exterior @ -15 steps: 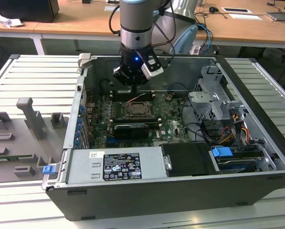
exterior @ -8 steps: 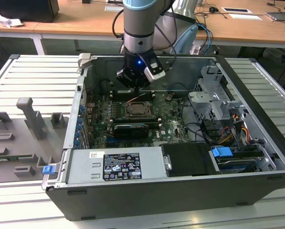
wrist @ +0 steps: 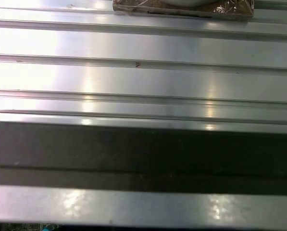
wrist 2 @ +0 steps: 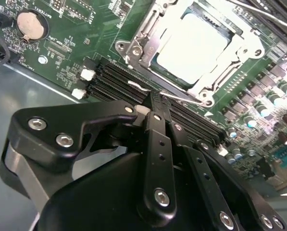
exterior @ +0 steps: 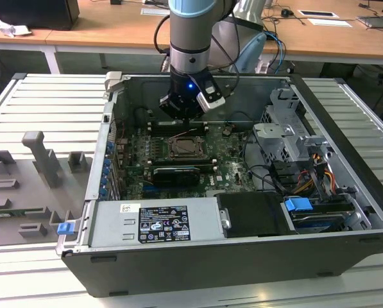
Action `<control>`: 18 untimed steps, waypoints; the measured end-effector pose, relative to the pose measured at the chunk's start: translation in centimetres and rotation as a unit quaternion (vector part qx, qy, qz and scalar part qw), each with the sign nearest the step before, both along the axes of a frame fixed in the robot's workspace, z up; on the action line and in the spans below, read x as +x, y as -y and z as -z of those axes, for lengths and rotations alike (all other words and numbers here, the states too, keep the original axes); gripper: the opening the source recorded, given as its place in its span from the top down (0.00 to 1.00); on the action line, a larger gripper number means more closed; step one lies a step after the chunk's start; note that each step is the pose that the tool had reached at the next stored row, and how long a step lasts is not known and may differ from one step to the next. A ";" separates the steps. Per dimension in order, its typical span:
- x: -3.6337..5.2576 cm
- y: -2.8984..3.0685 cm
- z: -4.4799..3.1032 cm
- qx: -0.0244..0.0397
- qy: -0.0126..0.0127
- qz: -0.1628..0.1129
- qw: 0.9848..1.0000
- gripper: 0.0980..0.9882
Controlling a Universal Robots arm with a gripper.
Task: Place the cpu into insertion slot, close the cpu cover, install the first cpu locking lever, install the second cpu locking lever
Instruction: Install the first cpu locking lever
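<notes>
Open dark-grey desktop computer case, lying on its side on a ribbed aluminium worktop; green circuit board exposed inside.

Insertion slot: square dark socket with silver metal rim, set mid-board. In the second wrist view the pale silver-beige square cpu lies seated in it, framed by the thin silver hinged cpu cover, which lies down around the chip; thin wire locking levers run along the socket edge.

Gripper: black, on the grey-and-blue arm, hanging above the far edge of the socket, over the long narrow black memory slots. In the second wrist view its jaws sit drawn together with nothing between them, tips just beside the wire lever at the socket's edge; whether they touch it cannot be told.

Surroundings: long black card just near-side of the socket; silver power-supply box along the near wall; grey metal drive cage and bundled cables toward the exterior view's right; round coin battery on the board.

Open room: above the socket, bounded by case walls all round. Grey fixture blocks stand on the worktop at the exterior view's left, close beside the case.
</notes>
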State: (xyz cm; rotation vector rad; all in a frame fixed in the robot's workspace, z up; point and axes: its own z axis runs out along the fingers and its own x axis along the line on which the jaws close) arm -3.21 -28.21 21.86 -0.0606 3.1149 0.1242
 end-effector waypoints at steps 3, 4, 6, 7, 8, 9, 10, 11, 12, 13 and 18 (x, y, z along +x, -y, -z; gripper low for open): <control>0.58 -0.02 0.28 0.000 0.000 -0.004 1.000 0.99; 0.75 -0.02 0.35 0.000 0.000 -0.004 1.000 0.99; 0.82 -0.02 0.54 0.000 0.001 -0.004 1.000 0.99; 0.92 -0.01 0.71 0.000 0.001 -0.004 1.000 0.99; 0.99 0.01 0.81 0.000 0.001 -0.004 1.000 0.99; 1.02 0.01 0.88 0.000 0.001 -0.004 1.000 0.99; 1.07 0.02 0.96 0.000 0.001 -0.004 1.000 0.99; 1.11 0.02 1.01 0.000 0.001 -0.004 1.000 0.99; 1.15 0.02 1.07 0.000 0.001 -0.004 1.000 0.99; 1.17 0.02 1.12 0.000 0.001 -0.004 1.000 0.99; 1.25 0.06 1.42 -0.003 0.001 -0.004 1.000 0.99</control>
